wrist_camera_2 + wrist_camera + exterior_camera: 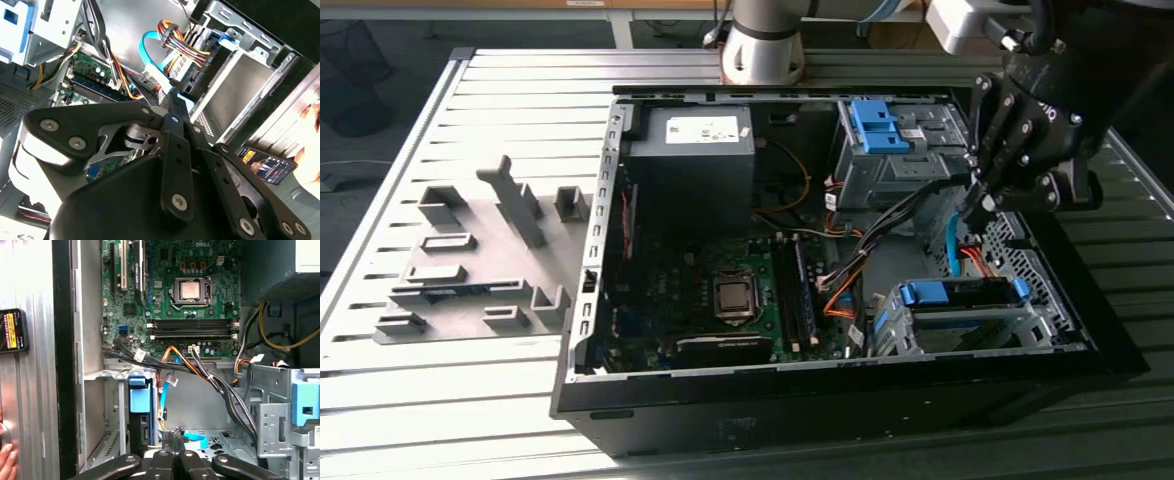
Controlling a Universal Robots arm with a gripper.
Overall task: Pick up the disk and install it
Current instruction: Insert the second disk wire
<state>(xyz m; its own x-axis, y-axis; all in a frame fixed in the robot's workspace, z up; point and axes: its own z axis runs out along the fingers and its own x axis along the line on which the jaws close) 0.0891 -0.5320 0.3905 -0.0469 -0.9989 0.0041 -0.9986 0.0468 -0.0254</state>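
- Our claw hangs inside the open case, its fingers drawn together and gripping nothing that we can see.
- The disk, blue-framed, sits in the cage just below the claw; the wrist views show cables at its end.
- We judge it seated, with little visibly left to do.
- A phone lies on the surface outside the case.

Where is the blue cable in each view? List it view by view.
Exterior view: blue cable runs down just below the gripper, toward the drive cage.
Second wrist view: it curves beside the orange wires, past the gripper.
First wrist view: it lies beside the gripper.
Shared landmark: the gripper.
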